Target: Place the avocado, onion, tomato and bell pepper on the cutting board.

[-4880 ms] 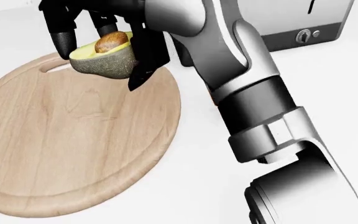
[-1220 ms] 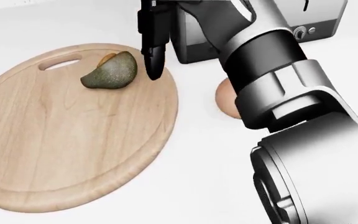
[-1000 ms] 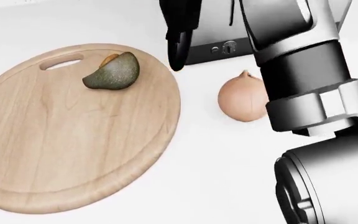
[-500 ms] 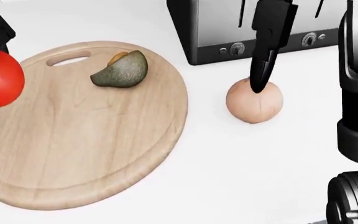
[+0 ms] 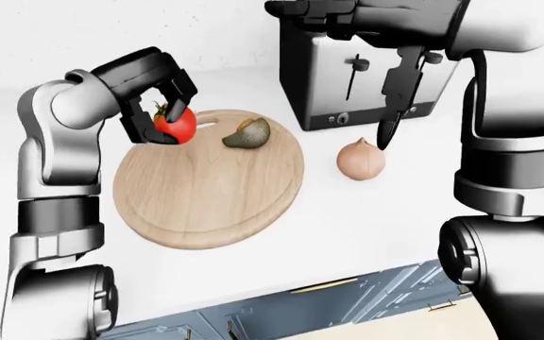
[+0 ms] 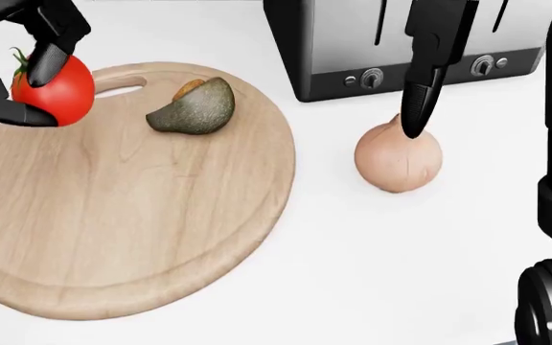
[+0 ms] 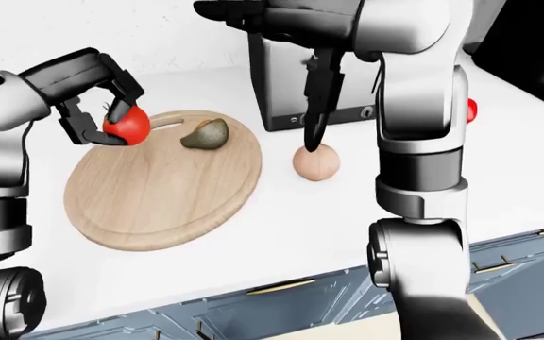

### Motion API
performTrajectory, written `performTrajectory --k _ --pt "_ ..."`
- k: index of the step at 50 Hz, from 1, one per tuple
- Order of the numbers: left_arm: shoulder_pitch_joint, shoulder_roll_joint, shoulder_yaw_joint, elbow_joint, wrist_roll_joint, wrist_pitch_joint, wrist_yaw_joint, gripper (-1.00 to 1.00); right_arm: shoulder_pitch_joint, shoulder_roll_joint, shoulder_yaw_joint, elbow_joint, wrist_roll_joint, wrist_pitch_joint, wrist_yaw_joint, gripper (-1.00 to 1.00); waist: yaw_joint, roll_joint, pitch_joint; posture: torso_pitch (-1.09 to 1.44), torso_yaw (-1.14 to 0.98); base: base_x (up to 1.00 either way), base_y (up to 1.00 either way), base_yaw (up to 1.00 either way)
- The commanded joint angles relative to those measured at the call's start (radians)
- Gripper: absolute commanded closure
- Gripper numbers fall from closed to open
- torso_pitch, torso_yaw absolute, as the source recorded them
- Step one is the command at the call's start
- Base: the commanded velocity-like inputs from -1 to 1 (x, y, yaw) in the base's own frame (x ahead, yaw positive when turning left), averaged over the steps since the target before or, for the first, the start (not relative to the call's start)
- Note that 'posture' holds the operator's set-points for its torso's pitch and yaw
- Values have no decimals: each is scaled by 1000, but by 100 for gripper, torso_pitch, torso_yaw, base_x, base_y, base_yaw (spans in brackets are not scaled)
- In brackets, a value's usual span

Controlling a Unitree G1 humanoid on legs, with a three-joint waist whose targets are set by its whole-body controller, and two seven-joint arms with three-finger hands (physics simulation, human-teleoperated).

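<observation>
So the left hand (image 5: 154,99) has its black fingers pinched around the round red tomato (image 6: 55,90), held over the upper left edge of the round wooden cutting board (image 6: 132,215). The halved green avocado with its brown pit (image 6: 194,108) lies on the board near the handle slot. The right hand (image 6: 427,79) has its fingers hanging down loose, one fingertip at the top of the pale tan onion (image 6: 398,159), which sits on the white tabletop (image 6: 352,273) right of the board, below the silver and black toaster (image 5: 352,71).
</observation>
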Motion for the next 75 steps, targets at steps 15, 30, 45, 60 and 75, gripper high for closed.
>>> performTrajectory --k 15,30,45,60,75 --pt "-120 -16 -20 227 73 -130 140 100 -42 -20 -18 -33 17 7 -2 -100 -2 2 -35 0 0 0 0 0" --pt "-212 -34 -38 413 92 -178 253 100 -63 -21 -17 -17 20 8 0 -100 -5 3 -37 0 0 0 0 0" --pt "-185 -50 -47 434 104 -188 269 100 -64 -27 -19 -6 20 -4 -2 -100 -7 5 -39 0 0 0 0 0" --pt "-166 -50 -44 423 108 -183 262 -36 -73 -31 -19 12 22 -18 -6 -100 -7 6 -40 0 0 0 0 0" --pt "-158 -42 -40 408 108 -175 240 -43 -83 -32 -18 17 21 -20 -2 -100 -7 8 -40 0 0 0 0 0"
